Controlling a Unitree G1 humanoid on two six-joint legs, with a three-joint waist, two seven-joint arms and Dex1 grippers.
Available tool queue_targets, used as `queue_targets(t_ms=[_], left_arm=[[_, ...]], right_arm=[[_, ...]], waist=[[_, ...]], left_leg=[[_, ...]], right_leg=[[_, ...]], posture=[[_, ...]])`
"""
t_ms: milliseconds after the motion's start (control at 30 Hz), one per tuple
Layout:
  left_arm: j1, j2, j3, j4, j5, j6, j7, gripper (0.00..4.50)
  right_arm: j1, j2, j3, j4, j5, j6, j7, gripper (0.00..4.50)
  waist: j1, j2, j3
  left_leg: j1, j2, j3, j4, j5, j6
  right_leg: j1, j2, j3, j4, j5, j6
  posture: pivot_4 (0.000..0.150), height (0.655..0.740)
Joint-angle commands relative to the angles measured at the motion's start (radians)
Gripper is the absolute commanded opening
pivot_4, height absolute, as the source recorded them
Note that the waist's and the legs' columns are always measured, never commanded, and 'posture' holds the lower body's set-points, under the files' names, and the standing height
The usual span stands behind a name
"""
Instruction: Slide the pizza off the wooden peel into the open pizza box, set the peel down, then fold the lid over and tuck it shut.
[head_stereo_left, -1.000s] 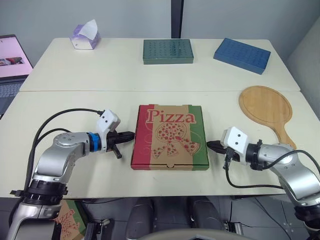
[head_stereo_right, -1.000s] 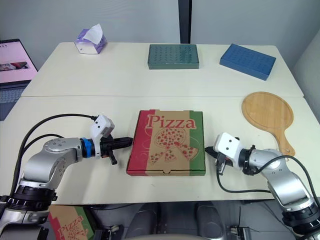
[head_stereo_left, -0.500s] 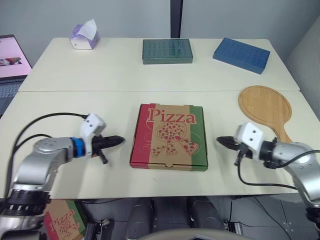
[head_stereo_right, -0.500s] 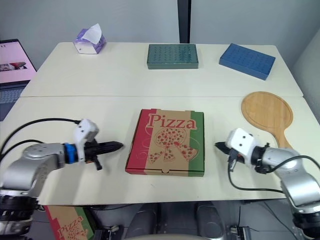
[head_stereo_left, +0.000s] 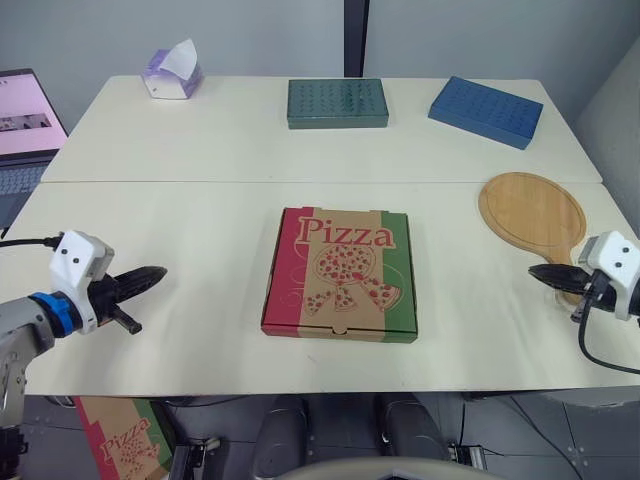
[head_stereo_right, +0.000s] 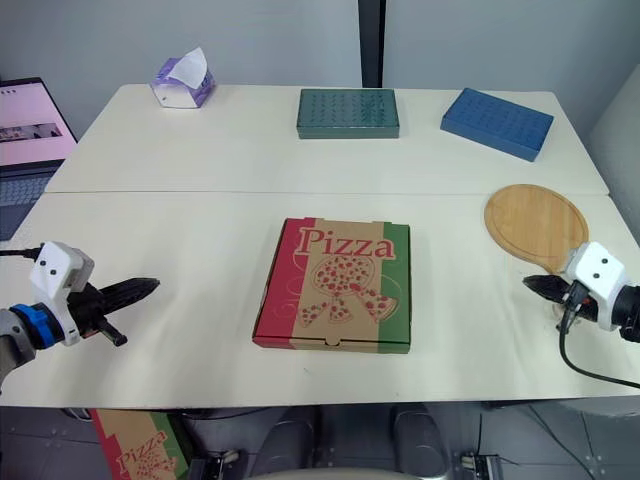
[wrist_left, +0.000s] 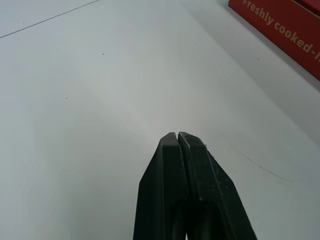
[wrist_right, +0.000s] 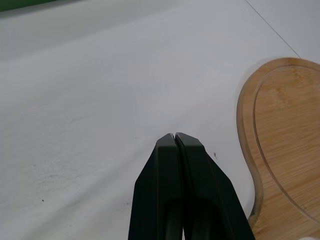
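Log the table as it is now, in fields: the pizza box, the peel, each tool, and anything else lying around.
pizza box: shut, lid flat, middle of the near table
wooden peel: empty, lying flat to the robot's right of the box, apart from it
left tool: shut, holding nothing, left of the box, apart from it
right tool: shut, holding nothing, beside the peel's handle
far table: tissue box, green box, blue box
laptop: open, at the left edge

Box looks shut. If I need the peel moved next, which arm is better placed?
Right. The right gripper, fingers shut, is beside the peel handle; the left gripper is across the pizza box.
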Motion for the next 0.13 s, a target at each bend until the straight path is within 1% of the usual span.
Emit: queue_targets(t_ms=[33,133], left_arm=[[-0.011,0.004,0.018,-0.023,-0.011,-0.005,0.01,0.0],[-0.022,0.014,-0.004,-0.016,-0.005,0.029,0.021,0.0]], right_arm=[[-0.024,-0.033,-0.004,0.036,-0.01,-0.046,0.023,0.06],[-0.036,-0.034,0.013,0.07,-0.03,-0.08,0.027,0.06]], waist=[[0.0,0.0,0.0],[0.0,0.0,0.0]], left_leg=[[0.0,0.0,0.0,0.0,0.0,0.0],[0.0,0.0,0.0,0.0,0.0,0.0]], right_leg=[[0.0,0.0,0.0,0.0,0.0,0.0],[0.0,0.0,0.0,0.0,0.0,0.0]], posture=[[0.15,0.74],[0.15,0.74]])
